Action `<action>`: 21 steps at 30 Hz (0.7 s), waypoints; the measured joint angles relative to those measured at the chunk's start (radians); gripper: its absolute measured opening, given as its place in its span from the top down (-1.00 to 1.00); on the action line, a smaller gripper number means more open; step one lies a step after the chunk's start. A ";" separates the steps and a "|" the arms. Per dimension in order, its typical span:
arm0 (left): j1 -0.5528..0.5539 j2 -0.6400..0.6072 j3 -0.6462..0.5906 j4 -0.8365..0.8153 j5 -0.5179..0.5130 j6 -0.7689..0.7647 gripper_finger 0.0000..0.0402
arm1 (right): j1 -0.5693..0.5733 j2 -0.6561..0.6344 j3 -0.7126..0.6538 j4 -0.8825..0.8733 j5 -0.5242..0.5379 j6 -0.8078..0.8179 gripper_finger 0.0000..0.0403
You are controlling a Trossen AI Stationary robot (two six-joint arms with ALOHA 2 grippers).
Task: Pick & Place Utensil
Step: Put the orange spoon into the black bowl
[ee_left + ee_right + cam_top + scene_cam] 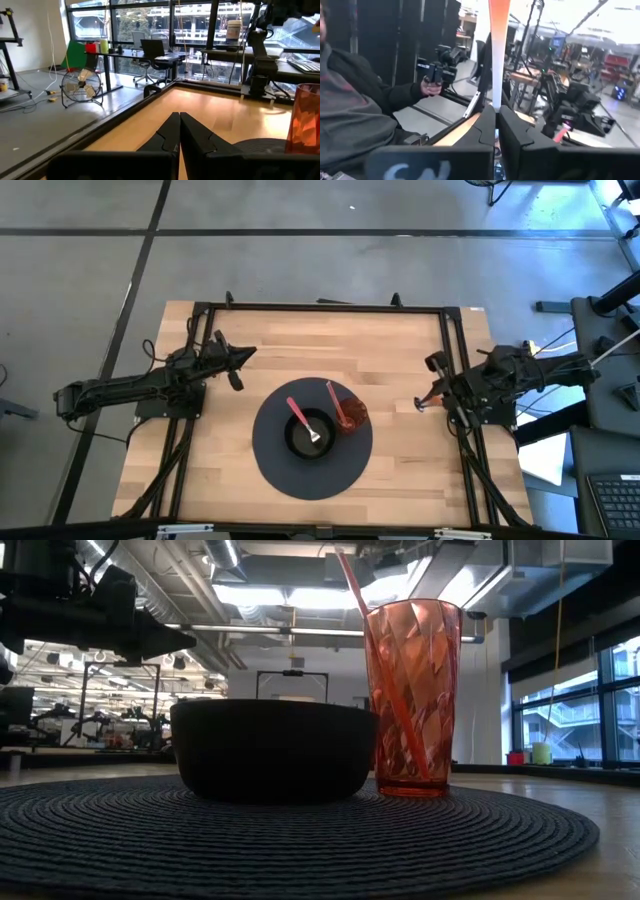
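Wooden counter (400, 350) holds a round dark mat (275, 470) in the middle, with a black bowl (300, 442) on it and a red cup (352, 417) just to the bowl's right. One pink-handled fork (302, 420) lies in the bowl, and a red straw (335, 402) stands tilted in the cup. Left tool (243, 355) waits over the counter's left side with its fingers together and nothing in them, and the right tool (421, 404) at the right side is also closed.

Dark ribbed round mat (300, 475); black bowl (272, 750); red faceted tumbler (414, 700); pink-handled fork (302, 419)
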 joint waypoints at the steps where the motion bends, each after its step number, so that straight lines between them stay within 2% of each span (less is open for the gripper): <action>1: 0.000 0.000 0.000 0.000 0.000 0.001 0.98 | 0.000 0.000 -0.020 0.020 -0.005 -0.010 0.97; 11: 0.000 0.000 0.000 -0.013 0.000 0.000 0.98 | 0.000 -0.004 -0.238 0.266 -0.058 0.001 0.96; 21: 0.000 0.000 0.000 -0.021 0.000 0.007 0.98 | 0.000 -0.006 -0.280 0.329 -0.058 0.008 0.96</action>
